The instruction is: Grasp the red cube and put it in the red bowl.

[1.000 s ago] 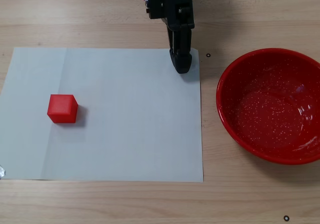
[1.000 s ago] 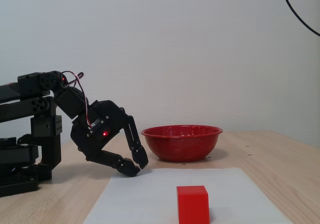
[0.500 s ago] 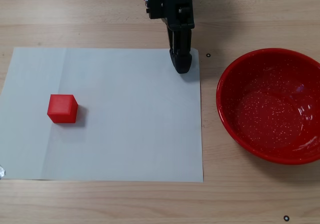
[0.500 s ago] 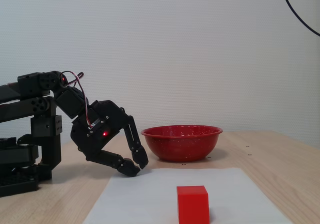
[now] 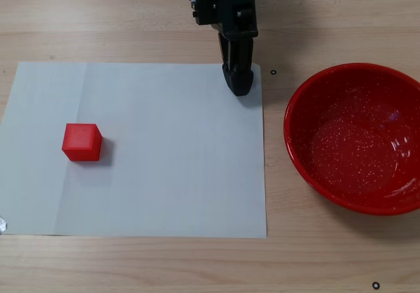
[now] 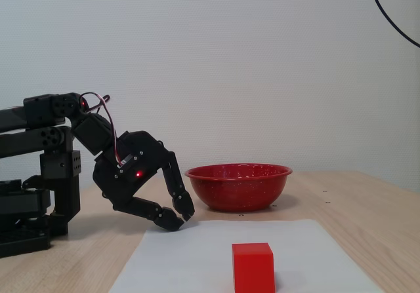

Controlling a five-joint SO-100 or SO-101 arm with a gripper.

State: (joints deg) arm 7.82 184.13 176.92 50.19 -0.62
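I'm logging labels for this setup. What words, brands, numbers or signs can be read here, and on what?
None: no readable text in either fixed view.
Cube: plain faces.
Bowl: only white speckles.
Paper: blank.
Tool: a red light on the arm, no lettering visible.

Bare paper [image 5: 170, 149] lies between tool [image 5: 241, 86] and red cube [image 5: 82, 141].
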